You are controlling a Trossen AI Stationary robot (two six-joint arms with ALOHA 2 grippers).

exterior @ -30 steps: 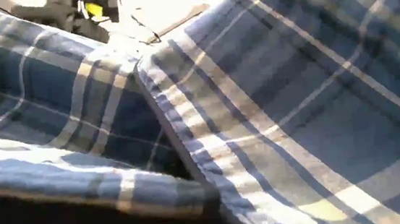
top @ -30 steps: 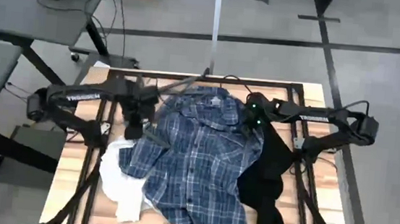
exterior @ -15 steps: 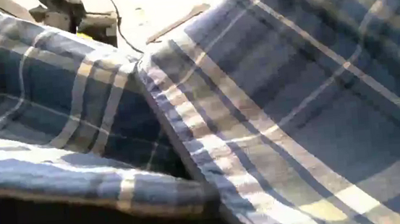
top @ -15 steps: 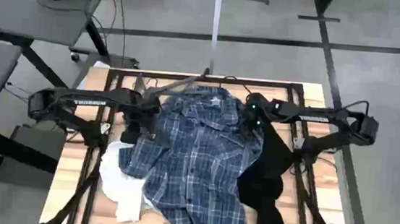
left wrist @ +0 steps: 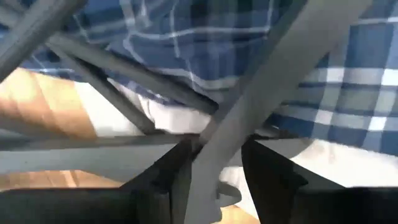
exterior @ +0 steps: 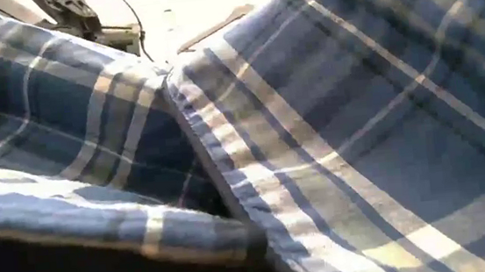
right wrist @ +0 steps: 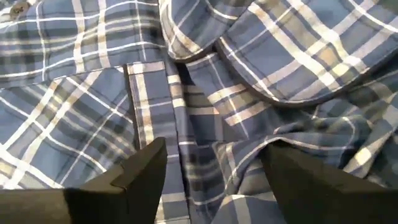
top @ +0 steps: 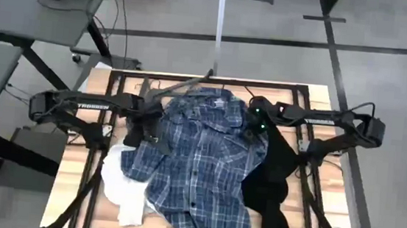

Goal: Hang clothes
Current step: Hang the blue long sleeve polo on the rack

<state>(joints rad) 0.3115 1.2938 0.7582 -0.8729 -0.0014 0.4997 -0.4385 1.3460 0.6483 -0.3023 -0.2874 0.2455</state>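
The left end effector (left wrist: 214,171) is clamped on a grey hanger (left wrist: 273,81) at the plaid shirt's (top: 203,158) left edge; if the bar snags a fold, the shirt may drag. The right end effector (right wrist: 214,165) hovers wide over the shirt's right shoulder — apparently empty. The shirt sprawls rumpled mid-table, overlapping the white top (top: 127,188) and black top (top: 275,183).

Both dark six-joint arms are extended inward; the left gripper (left wrist: 214,171) is clamped, the right gripper (right wrist: 214,171) is spread wide.
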